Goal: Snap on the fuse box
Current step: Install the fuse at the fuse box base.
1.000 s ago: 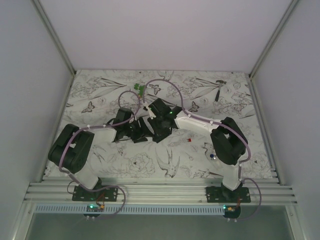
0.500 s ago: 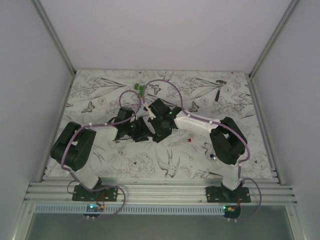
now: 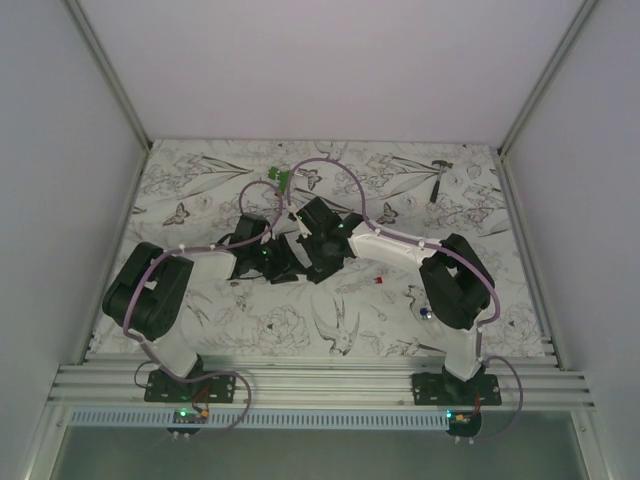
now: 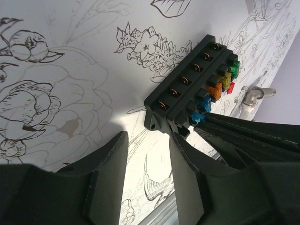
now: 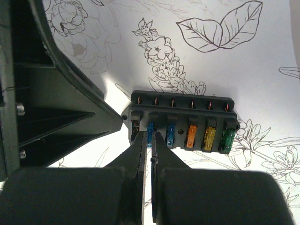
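The fuse box (image 5: 183, 108) is a black block lying on the patterned table, with two blue, an orange, a yellow and a green fuse in its slots and one end slot bare. It also shows in the left wrist view (image 4: 185, 89). My right gripper (image 5: 150, 137) is shut on the first blue fuse (image 5: 150, 130), which sits in its slot. My left gripper (image 4: 147, 154) is open and empty, its fingertips just short of the box's near end. In the top view both grippers meet mid-table, left (image 3: 287, 262) and right (image 3: 303, 250), and hide the box.
A green piece (image 3: 280, 178) lies behind the grippers. A tiny red piece (image 3: 379, 281) and a white thing with a blue dot (image 3: 422, 306) lie by the right arm. The left gripper's body (image 5: 56, 108) fills the right wrist view's left side.
My left arm has moved only slightly, its gripper staying near the fuse box. The right arm has barely moved.
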You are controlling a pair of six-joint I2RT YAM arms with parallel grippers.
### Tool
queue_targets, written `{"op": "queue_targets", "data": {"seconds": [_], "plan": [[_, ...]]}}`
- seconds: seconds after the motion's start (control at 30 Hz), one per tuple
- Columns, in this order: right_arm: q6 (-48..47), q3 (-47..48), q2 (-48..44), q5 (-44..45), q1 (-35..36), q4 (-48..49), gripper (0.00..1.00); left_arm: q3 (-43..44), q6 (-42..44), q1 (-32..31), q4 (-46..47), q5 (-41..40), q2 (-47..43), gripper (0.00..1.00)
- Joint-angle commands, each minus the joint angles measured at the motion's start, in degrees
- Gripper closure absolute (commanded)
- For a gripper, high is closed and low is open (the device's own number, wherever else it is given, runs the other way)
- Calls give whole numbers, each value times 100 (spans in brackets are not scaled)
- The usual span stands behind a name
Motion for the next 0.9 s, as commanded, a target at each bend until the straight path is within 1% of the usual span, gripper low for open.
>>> {"op": "queue_targets", "data": {"seconds": [0.0,0.17,0.27,0.43,0.57,0.67,0.87], "plan": [[383,36,-190,315,12,-119,100,93,11,-28,-212,89,37,57],[1190,-125,-194,475,16,-157,100,137,52,-21,-251,71,21,57],[1719,-302,-297,738,89,-140,100,170,102,6,-301,91,2,57],[2236,-394,-444,1117,203,-89,100,273,159,12,-377,177,-14,57],[2276,-400,-497,1282,202,-82,100,322,161,-8,-392,267,-23,57],[2153,-373,-490,1280,198,-89,99,356,169,-56,-410,282,-19,57],[1968,-318,-536,1215,185,-63,100,458,169,-148,-431,312,74,57]]}}
